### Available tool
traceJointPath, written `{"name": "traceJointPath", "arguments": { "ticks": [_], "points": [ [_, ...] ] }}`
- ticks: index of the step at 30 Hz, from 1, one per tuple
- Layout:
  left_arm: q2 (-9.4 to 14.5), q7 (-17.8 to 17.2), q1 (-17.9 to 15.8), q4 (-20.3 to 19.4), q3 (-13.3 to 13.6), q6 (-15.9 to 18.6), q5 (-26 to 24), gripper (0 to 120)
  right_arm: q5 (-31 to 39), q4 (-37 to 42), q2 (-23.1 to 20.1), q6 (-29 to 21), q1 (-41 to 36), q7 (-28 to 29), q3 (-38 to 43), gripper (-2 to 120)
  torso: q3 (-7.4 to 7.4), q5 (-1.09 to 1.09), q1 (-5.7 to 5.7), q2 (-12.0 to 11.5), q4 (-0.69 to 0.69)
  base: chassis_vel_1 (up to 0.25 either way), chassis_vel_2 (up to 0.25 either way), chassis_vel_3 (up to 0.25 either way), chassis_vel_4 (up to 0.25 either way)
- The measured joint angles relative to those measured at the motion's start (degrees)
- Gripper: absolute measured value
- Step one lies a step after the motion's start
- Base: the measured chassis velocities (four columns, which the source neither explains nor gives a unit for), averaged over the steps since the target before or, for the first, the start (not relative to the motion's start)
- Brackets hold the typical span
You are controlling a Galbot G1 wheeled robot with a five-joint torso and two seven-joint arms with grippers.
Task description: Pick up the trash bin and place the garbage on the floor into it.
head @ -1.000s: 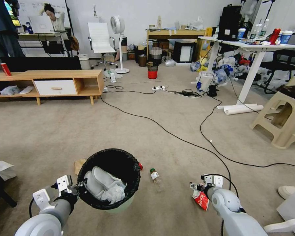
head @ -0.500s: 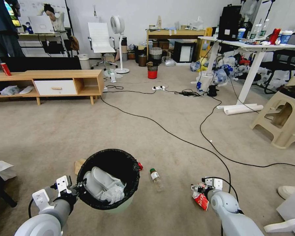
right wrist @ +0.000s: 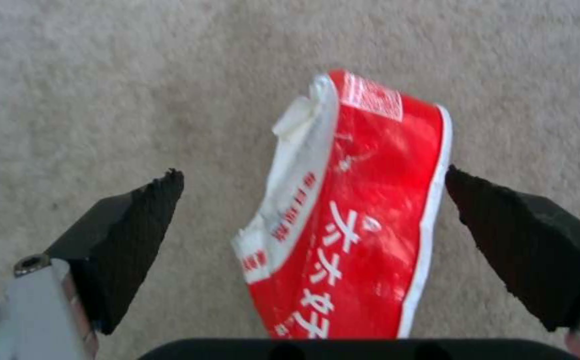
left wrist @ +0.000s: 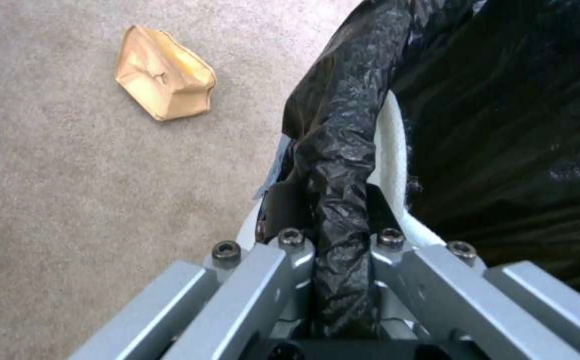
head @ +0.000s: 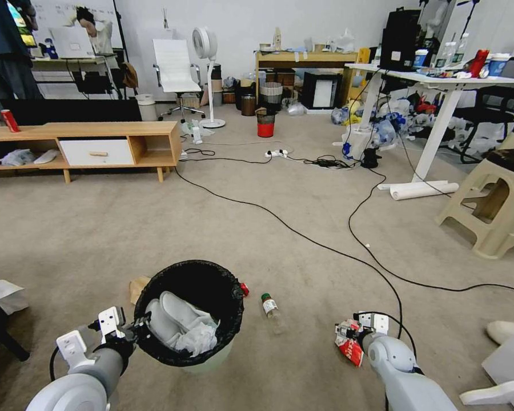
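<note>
On the floor (head: 97, 228) our right gripper (right wrist: 313, 200) straddles the red wrapper (right wrist: 353, 220), fingers wide apart. Our left gripper (left wrist: 337, 240) clamps the trash bin (head: 211, 358) rim.

The beige carpet (head: 125, 228) bears black cables (head: 302, 237), a bottle (head: 272, 311) and a crumpled brown bag (left wrist: 163, 80).

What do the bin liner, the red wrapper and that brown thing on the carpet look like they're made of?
Bin liner: thin glossy black plastic film, crinkled, with shiny highlights.
Red wrapper: probably glossy printed plastic film; it creases and reflects light.
Brown item: likely crumpled matte kraft paper, with sharp folds and no sheen.
</note>
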Motion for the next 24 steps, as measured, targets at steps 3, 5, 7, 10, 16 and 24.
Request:
{"name": "traceJointPath", "arguments": {
  "ticks": [3, 5, 7, 10, 16, 24],
  "points": [
    [-0.12, 0.0, 0.12, 0.0, 0.1, -0.03, 0.0, 3, -0.38, -0.96, 0.16, 0.13, 0.02, -0.1, 0.28, 100, 0.0, 0.0, 0.0, 0.0, 0.0, 0.0, 0.0, 0.0, 0.0],
    [-0.15, 0.0, 0.16, 0.0, 0.16, -0.03, 0.01, 3, -0.75, -1.39, 0.17, 0.2, 0.03, -0.34, 0.44, 100, 0.0, 0.0, 0.0, 0.0, 0.0, 0.0, 0.0, 0.0, 0.0],
    [-0.16, 0.0, 0.18, 0.0, 0.16, -0.04, 0.03, 3, -1.17, -1.69, 0.17, 0.22, 0.03, -0.63, 0.59, 100, 0.0, 0.0, 0.0, 0.0, 0.0, 0.0, 0.0, 0.0, 0.0],
    [-0.14, 0.0, 0.19, 0.0, 0.14, -0.06, 0.04, 3, -1.59, -2.35, 0.2, 0.26, 0.19, -0.89, 0.71, 100, 0.0, 0.0, 0.0, 0.0, 0.0, 0.0, 0.0, 0.0, 0.0],
    [-0.12, 0.0, 0.25, -0.06, 0.11, -0.08, 0.04, 3, -2.6, -3.67, 0.66, 0.66, 0.67, -1.35, 0.73, 90, 0.0, 0.0, 0.0, 0.0, 0.0, 0.0, 0.0, 0.0, 0.0],
    [-0.05, 0.0, 0.25, -0.06, 0.07, -0.14, 0.04, 3, -3.65, -4.55, 1.26, 1.28, 1.12, -1.58, 0.24, 59, 0.0, 0.0, 0.0, 0.0, 0.0, 0.0, 0.0, 0.0, 0.0]
  ]
}}
